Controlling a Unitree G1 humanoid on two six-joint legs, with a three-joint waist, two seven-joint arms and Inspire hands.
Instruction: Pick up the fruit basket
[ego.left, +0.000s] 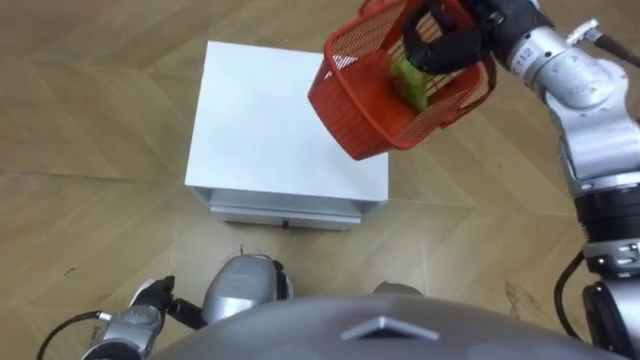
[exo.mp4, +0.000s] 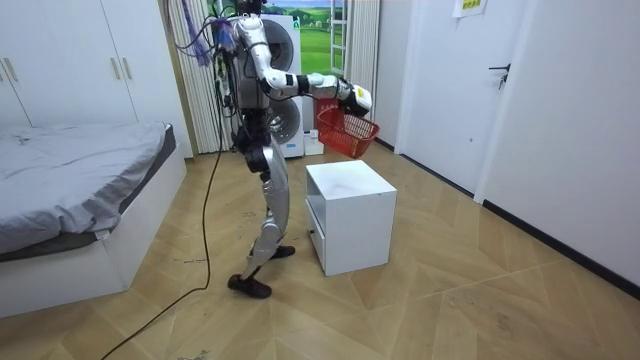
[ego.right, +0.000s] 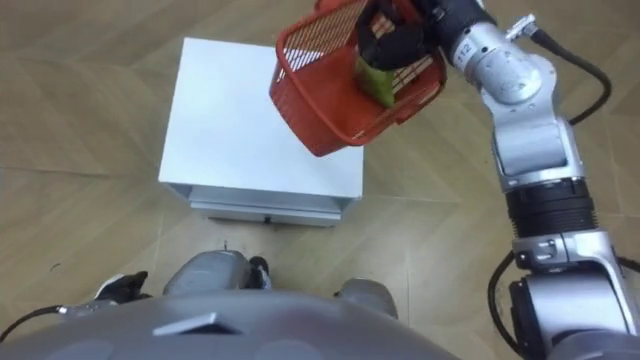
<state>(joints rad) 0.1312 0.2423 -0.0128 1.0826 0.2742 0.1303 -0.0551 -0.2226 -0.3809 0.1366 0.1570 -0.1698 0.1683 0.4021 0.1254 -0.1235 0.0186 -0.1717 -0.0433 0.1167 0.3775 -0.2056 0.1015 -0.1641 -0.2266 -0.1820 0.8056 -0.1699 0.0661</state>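
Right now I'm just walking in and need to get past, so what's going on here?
The robot stands at a small white cabinet and holds a red fruit basket in the air above its top. Its right hand has the fingers curled round the top of the basket, which hangs tilted with a green fruit inside. The left hand is low by its side.

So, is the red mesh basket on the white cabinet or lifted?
Lifted: the basket hangs tilted above the cabinet, gripped by the right hand.
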